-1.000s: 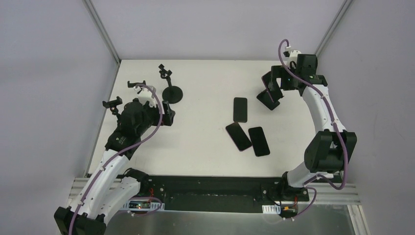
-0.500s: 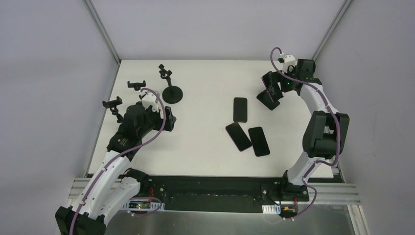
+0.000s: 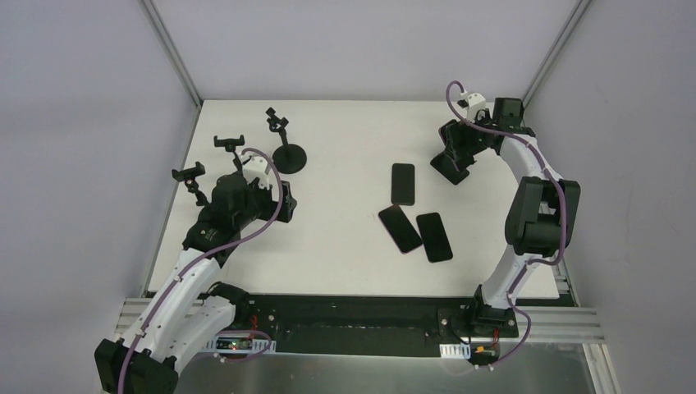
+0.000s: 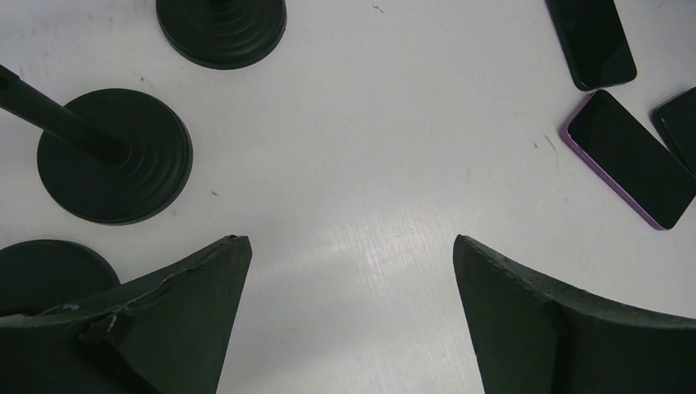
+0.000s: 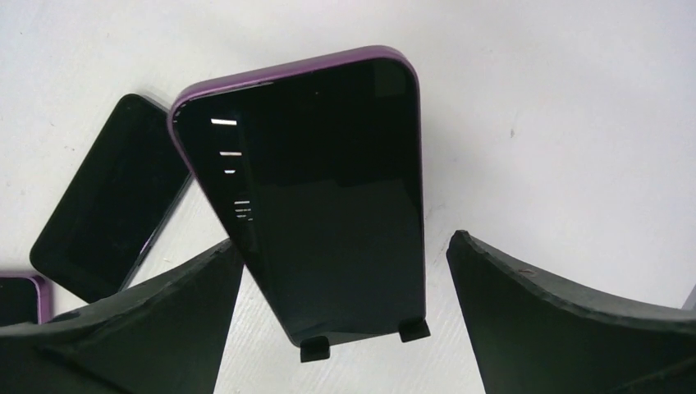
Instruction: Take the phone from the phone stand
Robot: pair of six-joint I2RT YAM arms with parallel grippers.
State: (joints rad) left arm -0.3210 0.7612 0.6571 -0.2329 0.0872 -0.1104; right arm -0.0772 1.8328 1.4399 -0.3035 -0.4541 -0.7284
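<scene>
A dark phone with a purple rim [image 5: 320, 197] stands tilted in a black phone stand at the table's far right; two stand clips [image 5: 316, 351] hold its lower edge. My right gripper [image 5: 345, 242] is open, one finger on each side of the phone's lower half, not touching it. In the top view the right gripper [image 3: 457, 146] covers most of the phone, and another phone lying flat shows below it. My left gripper [image 3: 283, 201] is open and empty over bare table at the left, also in the left wrist view [image 4: 349, 242].
Three phones lie flat mid-table [image 3: 402, 182] [image 3: 400, 228] [image 3: 433, 236]. Three empty stands are at the far left [image 3: 289, 156] [image 3: 230, 141] [image 3: 189, 172]; their round bases show in the left wrist view [image 4: 115, 156] [image 4: 222, 29]. Walls enclose the table.
My right wrist has come down over the stand, bringing its open fingers around the phone. My left gripper has drifted slightly toward the near side, still open.
</scene>
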